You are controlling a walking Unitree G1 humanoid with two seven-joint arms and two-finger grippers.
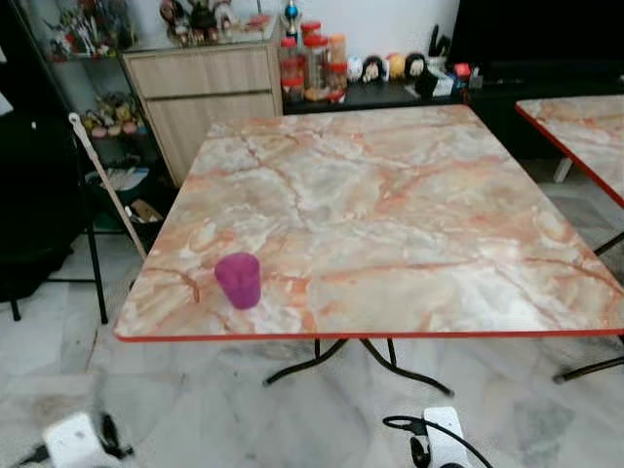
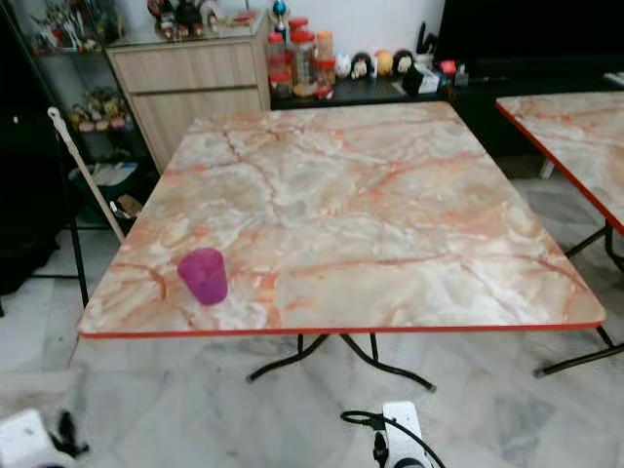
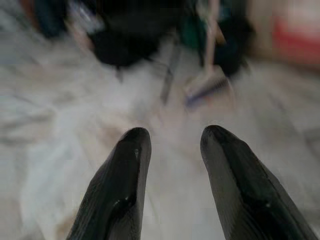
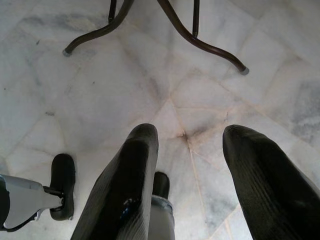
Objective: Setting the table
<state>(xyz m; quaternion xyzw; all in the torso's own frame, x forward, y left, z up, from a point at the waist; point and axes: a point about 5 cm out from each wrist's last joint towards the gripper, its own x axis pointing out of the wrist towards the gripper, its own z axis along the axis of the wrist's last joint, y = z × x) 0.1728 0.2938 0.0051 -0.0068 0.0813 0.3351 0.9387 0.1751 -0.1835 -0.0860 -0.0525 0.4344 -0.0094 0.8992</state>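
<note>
1. A marble-patterned table [image 1: 390, 195] stood on pale floor tiles
2. A purple cup [image 1: 238, 280] sat upright near its front-left edge
3. It looked light, rigid plastic; grip mid-wall
4. Left end effector [image 3: 170, 145] and right end effector [image 4: 190, 145] hung spread, empty

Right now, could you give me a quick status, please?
Both claws open, empty, hanging over floor. Purple cup upright near table's front left corner. Nothing in the way.

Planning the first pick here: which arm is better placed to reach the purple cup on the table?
Probably the left. The purple cup stands near the marble table's front-left corner, on the robot's left. Both the left gripper and right gripper hang open over the floor.
</note>
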